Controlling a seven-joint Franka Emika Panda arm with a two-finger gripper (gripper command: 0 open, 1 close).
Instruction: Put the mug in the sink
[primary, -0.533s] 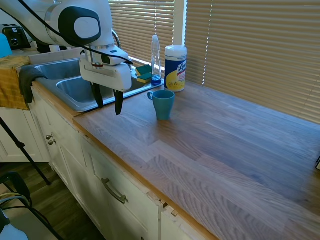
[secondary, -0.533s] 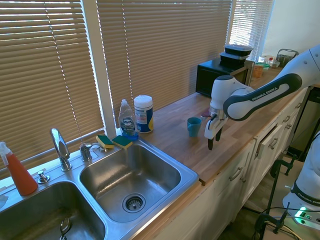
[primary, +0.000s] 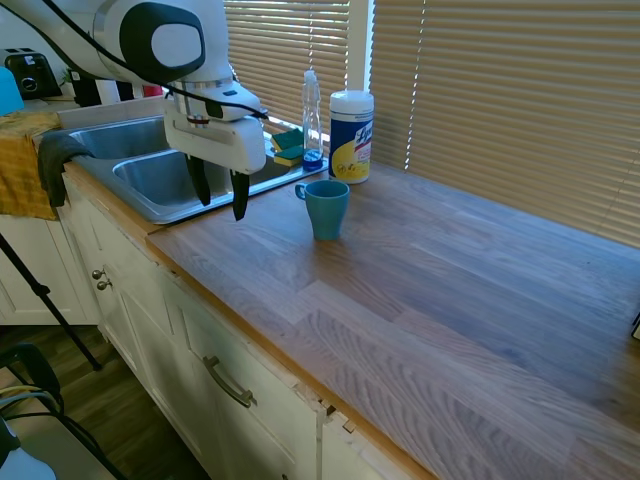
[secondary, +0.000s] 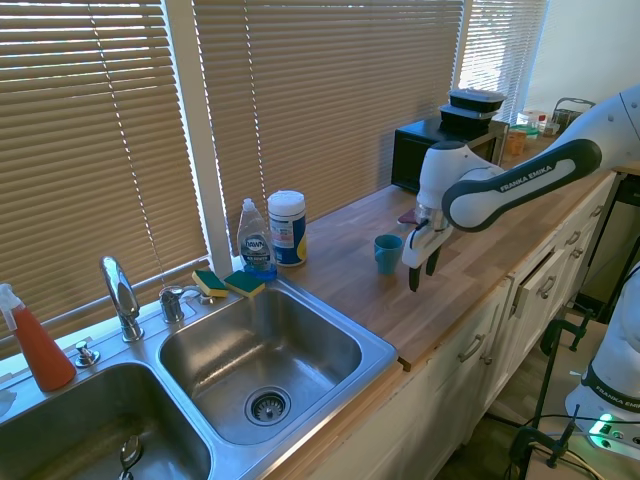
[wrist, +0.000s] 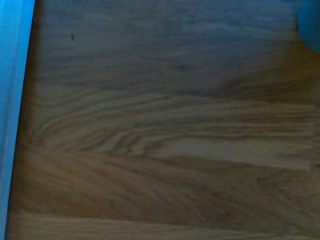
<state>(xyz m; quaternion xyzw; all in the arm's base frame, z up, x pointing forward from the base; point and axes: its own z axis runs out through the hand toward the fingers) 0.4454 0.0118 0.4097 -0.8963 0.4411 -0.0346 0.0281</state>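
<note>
The white arm (primary: 150, 45) is reaching in over the front edge of the worktop (primary: 420, 290), near the corner where the wood meets the sink end. Its wrist is bending so that the gripper (primary: 219, 192) is pointing straight down, hanging above the boards without touching them. The two dark fingers (primary: 238, 195) are standing apart, with clear daylight showing between them and nothing held there. In the second exterior view the forearm (secondary: 520, 185) is sloping down from the right, and the gripper (secondary: 421, 270) is hanging just inside the worktop's front edge.
</note>
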